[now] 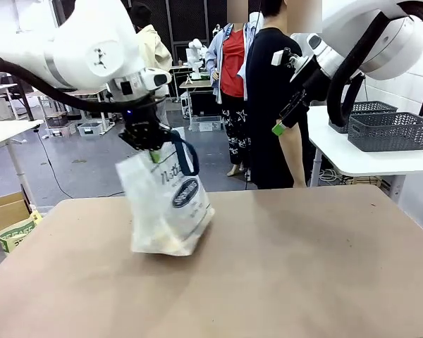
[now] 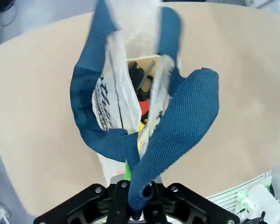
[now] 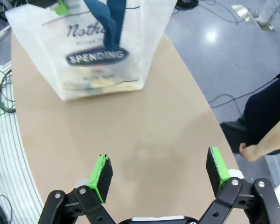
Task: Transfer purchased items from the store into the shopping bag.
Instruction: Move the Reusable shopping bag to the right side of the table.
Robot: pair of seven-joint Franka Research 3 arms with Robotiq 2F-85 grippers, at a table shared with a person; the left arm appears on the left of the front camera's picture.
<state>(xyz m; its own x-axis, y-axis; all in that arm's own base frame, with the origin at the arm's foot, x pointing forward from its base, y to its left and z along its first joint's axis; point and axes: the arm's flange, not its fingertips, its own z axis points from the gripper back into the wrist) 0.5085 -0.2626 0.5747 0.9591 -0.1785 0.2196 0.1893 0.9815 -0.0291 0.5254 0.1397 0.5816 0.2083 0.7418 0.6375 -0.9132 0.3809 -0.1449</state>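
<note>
The shopping bag [image 1: 170,204], white and faintly see-through with navy handles and a "SPENDING" oval, hangs tilted at the table's left middle, its bottom at the tabletop. My left gripper [image 1: 152,143] is shut on a navy handle [image 2: 177,126] above it. Through the bag's open mouth I see purchased items [image 2: 142,105], red, yellow and black; yellowish ones [image 3: 102,83] lie at its bottom. My right gripper [image 1: 287,113] hangs open and empty high at the right, its green pads [image 3: 102,169] wide apart. Two dark grey mesh baskets [image 1: 391,130] sit off to the right; which is the store I cannot tell.
The baskets stand on a white side table [image 1: 366,158] beyond the brown table's right corner. A person in black [image 1: 268,105] stands at the far edge, a hand [image 3: 249,150] hanging by the side. The brown tabletop [image 1: 303,267] is bare to the right of the bag.
</note>
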